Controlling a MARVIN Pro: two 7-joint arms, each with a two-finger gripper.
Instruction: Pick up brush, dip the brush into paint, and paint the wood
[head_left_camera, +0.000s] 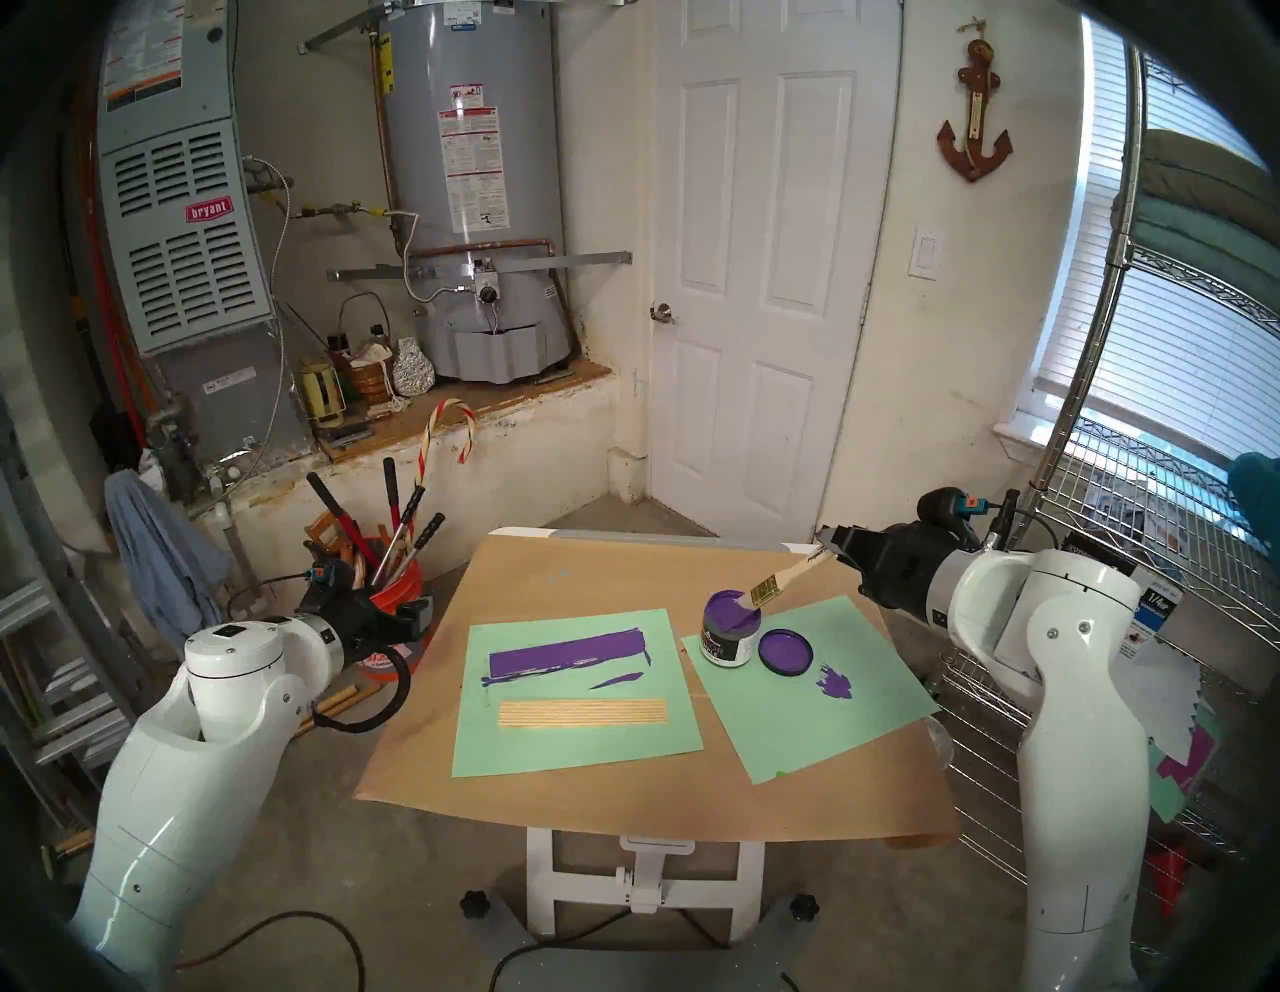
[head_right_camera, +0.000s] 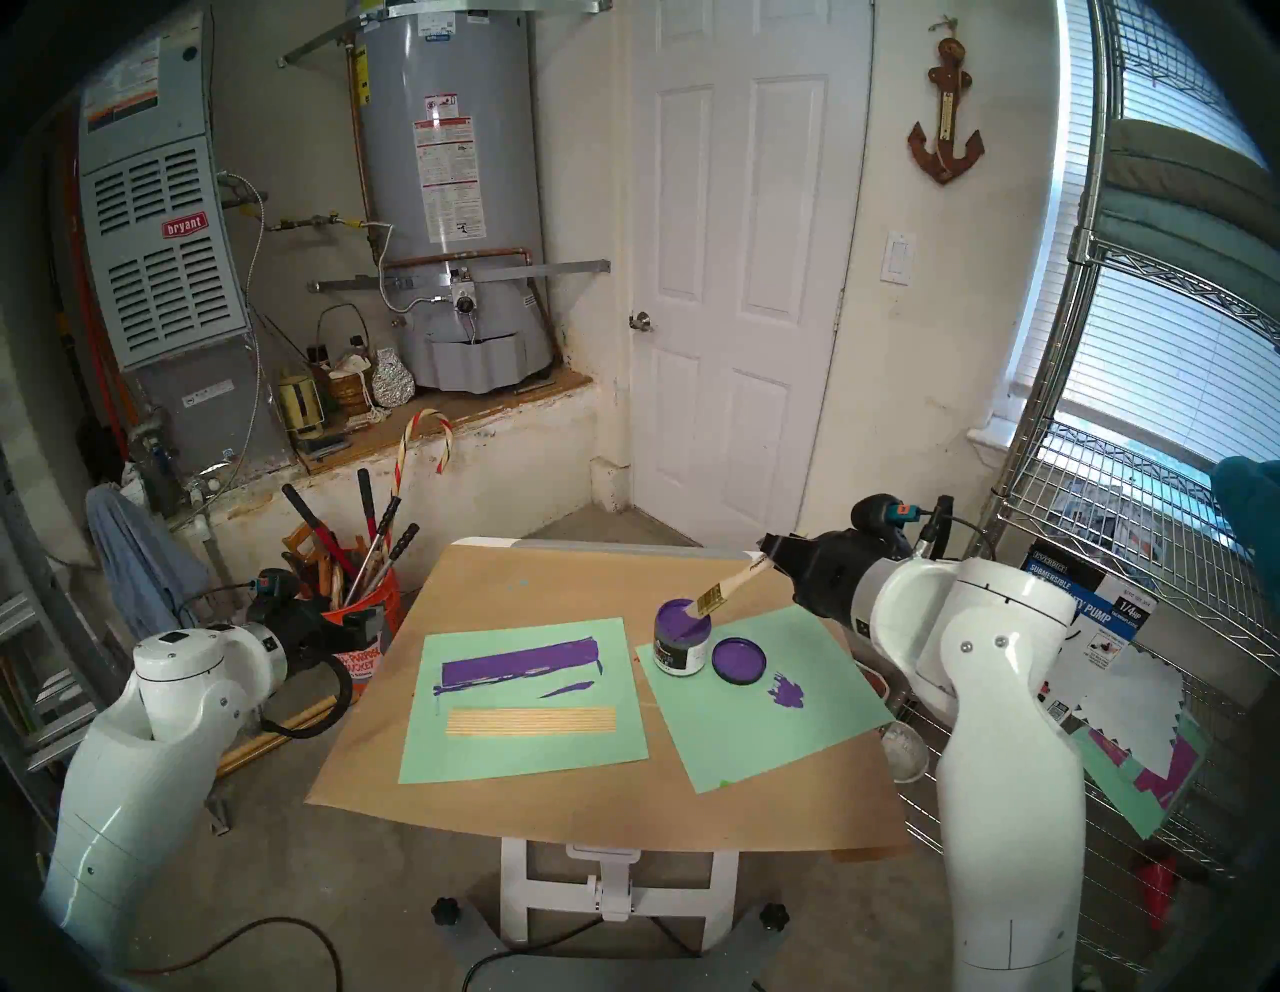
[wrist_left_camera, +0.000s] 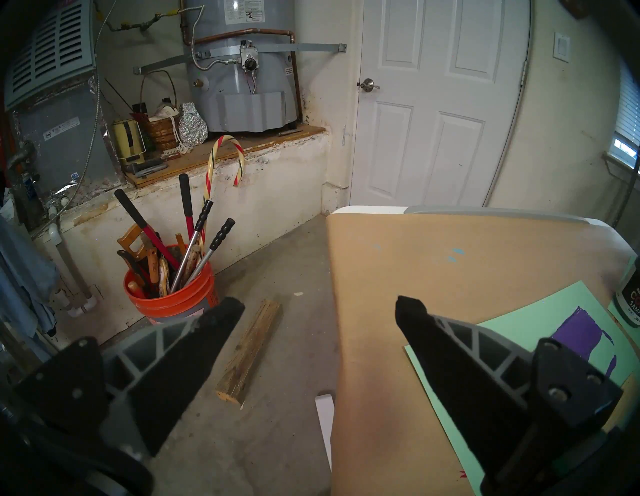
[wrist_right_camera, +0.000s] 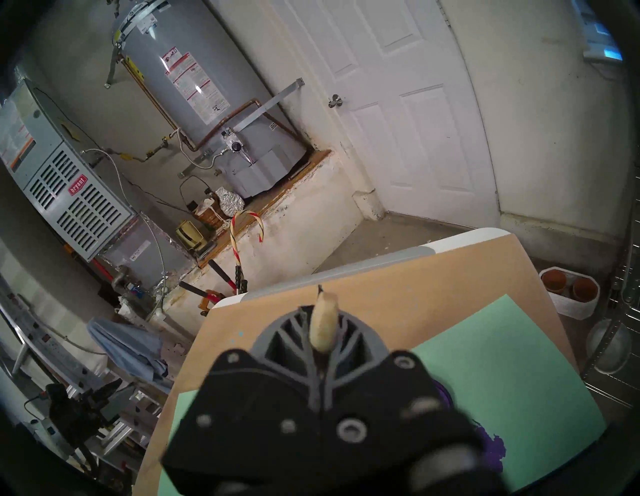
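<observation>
Bristles hidden in paint (head_left_camera: 731, 603).

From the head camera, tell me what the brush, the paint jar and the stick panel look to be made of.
Brush: pale bare wood handle with dark lettering, shiny gold metal ferrule; bristles hidden in the paint.
Paint jar: smooth and round under a dark-and-white label, probably plastic, though glass is possible; glossy purple paint inside.
Stick panel: thin unpainted tan wooden sticks side by side, ribbed, matte.
</observation>
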